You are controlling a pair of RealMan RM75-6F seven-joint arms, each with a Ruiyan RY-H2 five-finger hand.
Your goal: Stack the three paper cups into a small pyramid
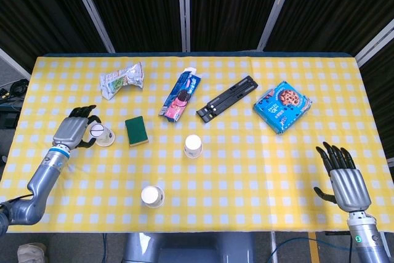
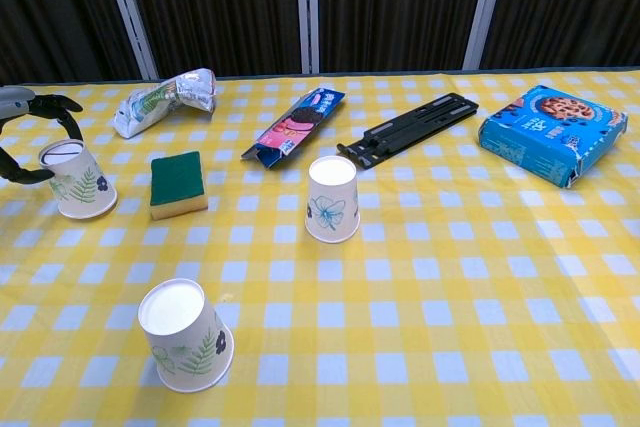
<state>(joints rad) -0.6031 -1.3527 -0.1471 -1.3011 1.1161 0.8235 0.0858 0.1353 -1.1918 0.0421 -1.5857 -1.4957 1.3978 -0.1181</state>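
Note:
Three white paper cups with leaf prints stand upside down on the yellow checked cloth. One cup [image 1: 101, 133] [image 2: 75, 182] is at the left, one [image 1: 193, 146] [image 2: 332, 202] is in the middle, and one [image 1: 152, 196] [image 2: 185, 337] is near the front edge. My left hand [image 1: 77, 129] [image 2: 30, 137] is at the left cup. Its fingers curve round the cup's back and its thumb reaches in from the side, and the cup still rests on the table. My right hand [image 1: 341, 177] lies open and empty at the front right, far from every cup. The chest view does not show it.
A green sponge [image 1: 136, 130] [image 2: 178, 183] lies just right of the left cup. Further back are a crumpled snack bag [image 1: 121, 79], a pink and blue biscuit packet [image 1: 180, 95], a black bar [image 1: 226, 98] and a blue cookie box [image 1: 282, 106].

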